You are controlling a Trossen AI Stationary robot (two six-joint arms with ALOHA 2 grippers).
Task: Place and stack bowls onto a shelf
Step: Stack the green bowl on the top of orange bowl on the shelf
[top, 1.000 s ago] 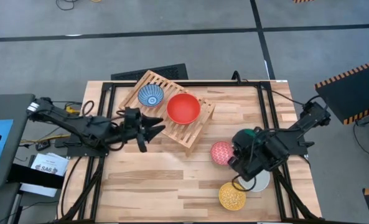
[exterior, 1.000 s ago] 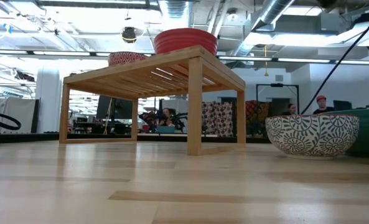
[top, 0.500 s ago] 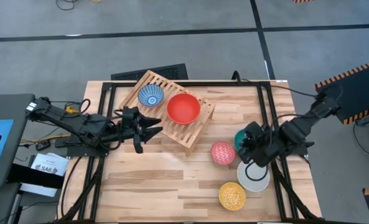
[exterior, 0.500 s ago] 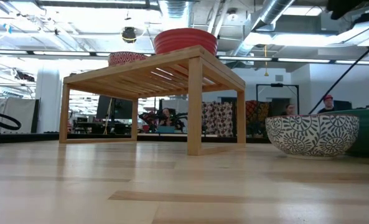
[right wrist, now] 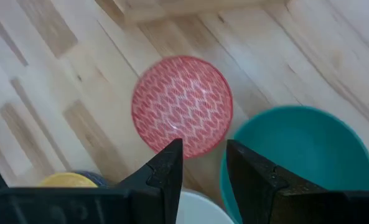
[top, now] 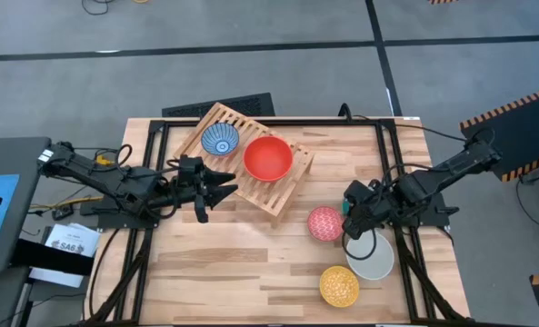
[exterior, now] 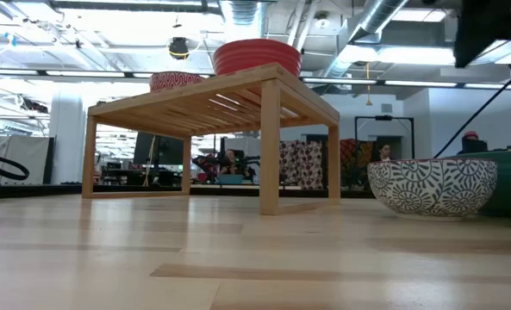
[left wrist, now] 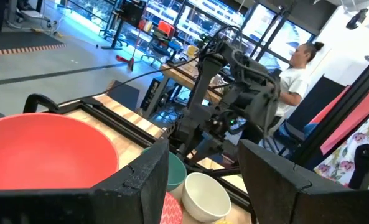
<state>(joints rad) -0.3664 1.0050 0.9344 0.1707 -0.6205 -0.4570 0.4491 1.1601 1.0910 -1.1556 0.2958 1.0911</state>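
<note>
Right pincer point(top: 353, 216) empty, fingers spread, hovering over gap between pink-red patterned bowl point(top: 324, 222) and teal green bowl point(top: 353, 202), both on surface point(top: 242, 263) at right. White bowl point(top: 373, 259) and yellow patterned bowl point(top: 339, 286) nearer. Left pincer point(top: 225, 191) spread, empty, waiting beside shelf point(top: 283, 195); shelf, far left of centre, carries blue-white patterned bowl point(top: 220, 140) and red bowl point(top: 268, 158). Risk, as judgement: bowls crowded; descending finger may strike neighbouring rim, shove or tip bowl; thin rim may slip from grip.
</note>
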